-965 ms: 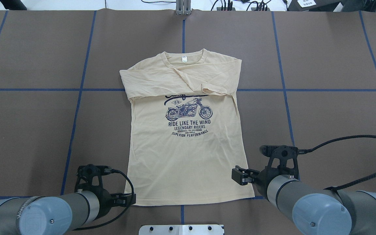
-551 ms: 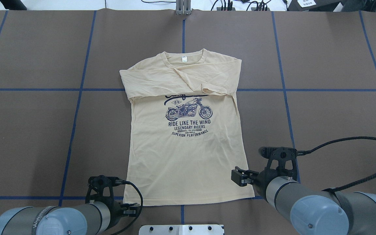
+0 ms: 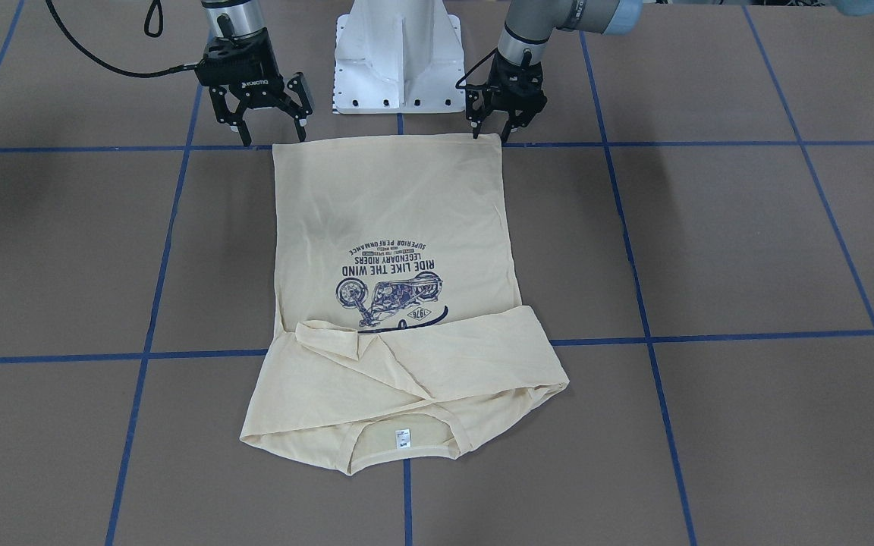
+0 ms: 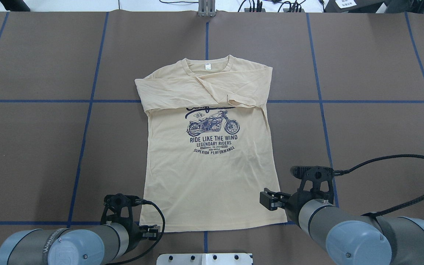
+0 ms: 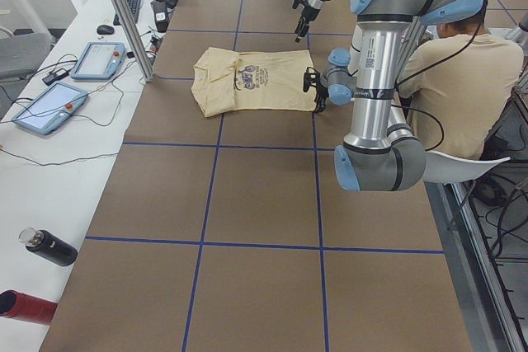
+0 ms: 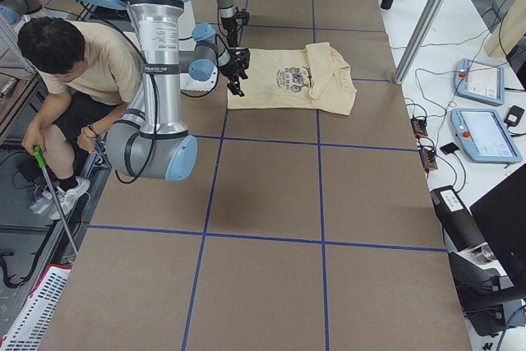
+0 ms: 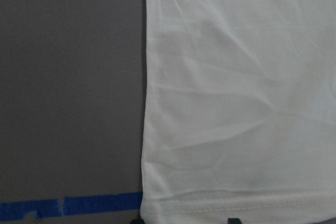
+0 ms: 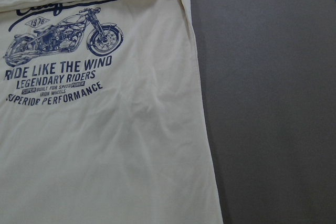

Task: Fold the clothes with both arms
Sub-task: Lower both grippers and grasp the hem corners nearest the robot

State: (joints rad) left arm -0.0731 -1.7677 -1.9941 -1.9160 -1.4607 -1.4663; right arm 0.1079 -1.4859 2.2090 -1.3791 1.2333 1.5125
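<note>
Overhead exterior view shows the desk point(image 4: 31, 147) carrying the shirt point(image 4: 208, 176) flat near its middle, sleeves already folded across the chest, body fold not yet done, while the left tool point(image 3: 491, 138) and right tool point(image 3: 274, 140) hover spread open at the hem corners, gripping nothing.

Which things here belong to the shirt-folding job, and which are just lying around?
Job:
T-shirt, flat, sleeves folded across the chest
left gripper, open at one hem corner
right gripper, open by the other corner

Lying about:
control tablets
black bottle
red bottle
seated person
</note>
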